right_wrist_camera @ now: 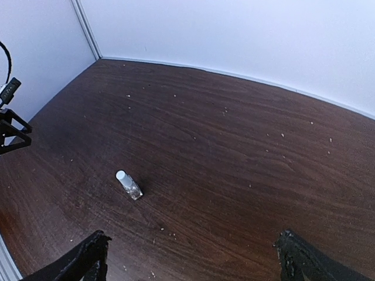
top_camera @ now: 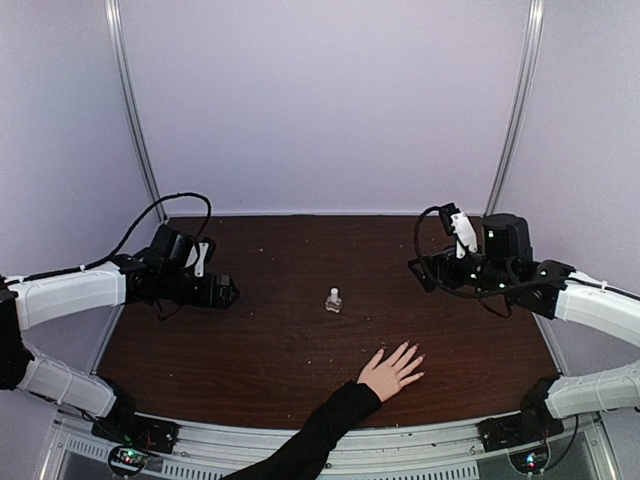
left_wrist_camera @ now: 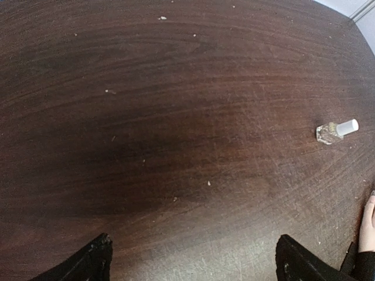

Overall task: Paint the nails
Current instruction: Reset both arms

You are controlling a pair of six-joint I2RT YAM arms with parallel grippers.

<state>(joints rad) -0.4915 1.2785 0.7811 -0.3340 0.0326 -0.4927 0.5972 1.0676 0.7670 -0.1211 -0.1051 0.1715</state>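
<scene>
A light-skinned hand (top_camera: 390,374) with a black sleeve lies palm down near the table's front edge, fingers spread toward the back right. The nails (top_camera: 412,350) at the fingertips are too small to make out. A small clear glass bottle (top_camera: 334,300) with a white cap stands upright mid-table, also visible as the bottle (left_wrist_camera: 336,130) and the bottle (right_wrist_camera: 129,185). My left gripper (top_camera: 228,293) hovers at the left, open and holding nothing. My right gripper (top_camera: 418,270) hovers at the right, open and holding nothing. Both stay well away from the bottle and the hand.
The dark wooden table (top_camera: 270,340) carries small pale specks. White walls close it in at the back and sides, with metal posts (top_camera: 135,110) in the back corners. An edge of the hand (left_wrist_camera: 369,225) shows at the lower right of the left wrist view.
</scene>
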